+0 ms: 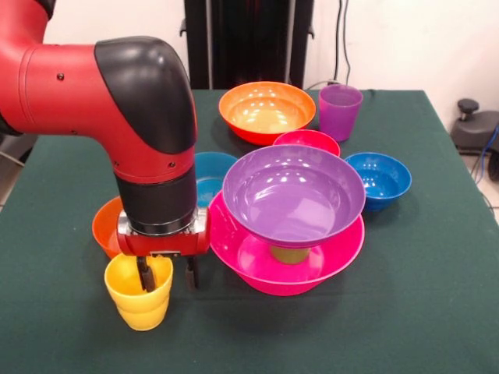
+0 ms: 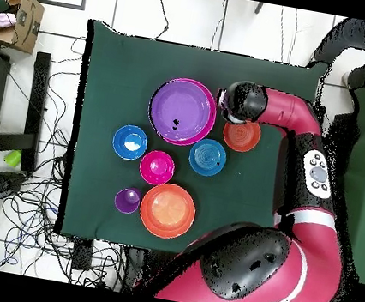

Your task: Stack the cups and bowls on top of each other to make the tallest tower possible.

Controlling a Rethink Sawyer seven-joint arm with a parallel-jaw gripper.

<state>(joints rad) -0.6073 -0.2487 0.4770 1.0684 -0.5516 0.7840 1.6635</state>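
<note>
My gripper (image 1: 168, 284) is open and straddles the right rim of the yellow cup (image 1: 139, 300), which stands upright at the table's front left. One finger (image 1: 146, 275) is inside the cup, the other is outside. The tower stands to the right: the big pink bowl (image 1: 343, 251), an upturned lime green cup (image 1: 290, 254) in it, and the big purple bowl (image 1: 294, 195) on top. In the overhead view the purple bowl (image 2: 183, 110) covers the pink one, and the wrist (image 2: 240, 101) hides the yellow cup.
Loose on the green table (image 1: 437, 304): small orange bowl (image 1: 104, 227) behind my gripper, light blue bowl (image 1: 210, 176), red bowl (image 1: 308, 141), dark blue bowl (image 1: 380, 178), big orange bowl (image 1: 265, 111), purple cup (image 1: 340, 111).
</note>
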